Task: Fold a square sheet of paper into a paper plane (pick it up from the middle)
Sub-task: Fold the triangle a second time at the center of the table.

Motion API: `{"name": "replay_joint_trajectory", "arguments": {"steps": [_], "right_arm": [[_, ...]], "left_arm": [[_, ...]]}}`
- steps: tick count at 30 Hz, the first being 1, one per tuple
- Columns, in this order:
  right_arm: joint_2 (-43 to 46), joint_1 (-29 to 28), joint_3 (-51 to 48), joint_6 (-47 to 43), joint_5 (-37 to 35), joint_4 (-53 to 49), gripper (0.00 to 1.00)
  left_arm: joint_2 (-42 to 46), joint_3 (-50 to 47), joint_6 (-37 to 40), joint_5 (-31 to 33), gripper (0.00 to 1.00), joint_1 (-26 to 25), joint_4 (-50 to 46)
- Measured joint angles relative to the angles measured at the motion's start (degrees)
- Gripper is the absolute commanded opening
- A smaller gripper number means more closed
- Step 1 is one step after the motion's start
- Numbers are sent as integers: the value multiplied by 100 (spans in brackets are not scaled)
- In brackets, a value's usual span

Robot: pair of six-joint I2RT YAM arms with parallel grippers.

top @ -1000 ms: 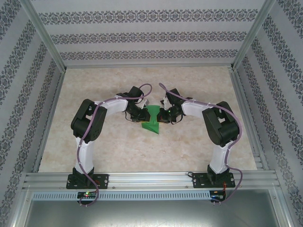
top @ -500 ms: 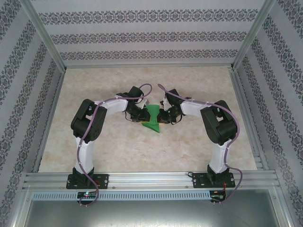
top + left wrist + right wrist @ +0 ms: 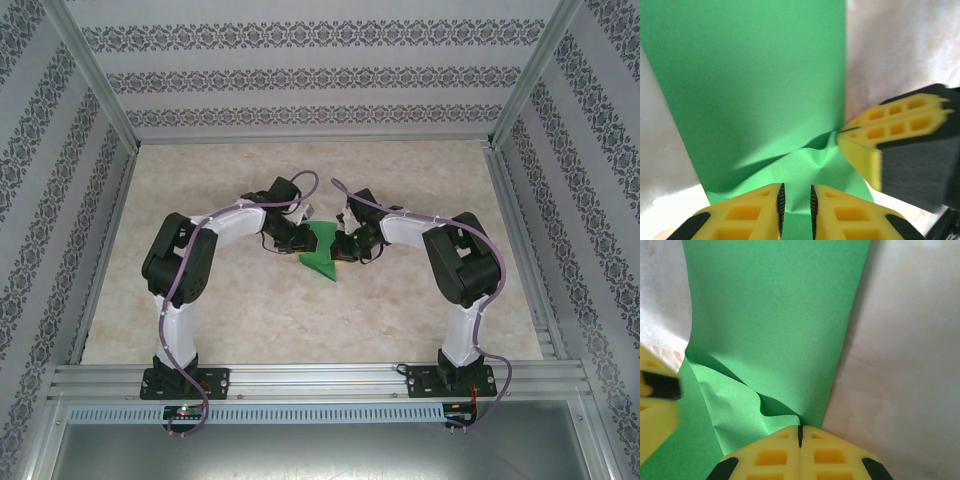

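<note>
at the pale marbled table's [image 3: 300, 330] centre, the right gripper [image 3: 800, 430] clamps the part-folded bright-green square sheet of paper [image 3: 322, 252] at three o'clock, left gripper [image 3: 795, 192] slightly parted at nine; a crooked pull could skew the crease.

Colours: folded paper [image 3: 322, 252] plain bright green; left claw [image 3: 795, 194] and right claw [image 3: 800, 432] yellow, black trim; desk [image 3: 250, 320] beige, marbled veining; walls [image 3: 300, 75] white with grey floral bands; arms [image 3: 178, 322] white and black; cables [image 3: 304, 184] purple; frame rails [image 3: 320, 378] silver-grey.
</note>
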State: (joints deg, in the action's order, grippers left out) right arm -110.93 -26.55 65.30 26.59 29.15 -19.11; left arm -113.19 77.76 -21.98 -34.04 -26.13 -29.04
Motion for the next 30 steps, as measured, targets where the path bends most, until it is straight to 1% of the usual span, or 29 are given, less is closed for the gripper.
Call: {"name": "replay_joint_trajectory", "arguments": {"steps": [4, 10, 23, 30], "right_arm": [[17, -42, -2, -2, -66, 2, 5], [35, -74, -15, 0, -107, 7, 5], [153, -111, -173, 4, -127, 33, 7], [177, -136, -210, 17, -122, 68, 9]], "left_arm": [[212, -2, -72, -68, 25, -2, 4], [219, -133, -96, -175, 24, -81, 13], [-118, -339, -85, -170, 24, -157, 50], [-144, -378, -46, -173, 24, -157, 48]]}}
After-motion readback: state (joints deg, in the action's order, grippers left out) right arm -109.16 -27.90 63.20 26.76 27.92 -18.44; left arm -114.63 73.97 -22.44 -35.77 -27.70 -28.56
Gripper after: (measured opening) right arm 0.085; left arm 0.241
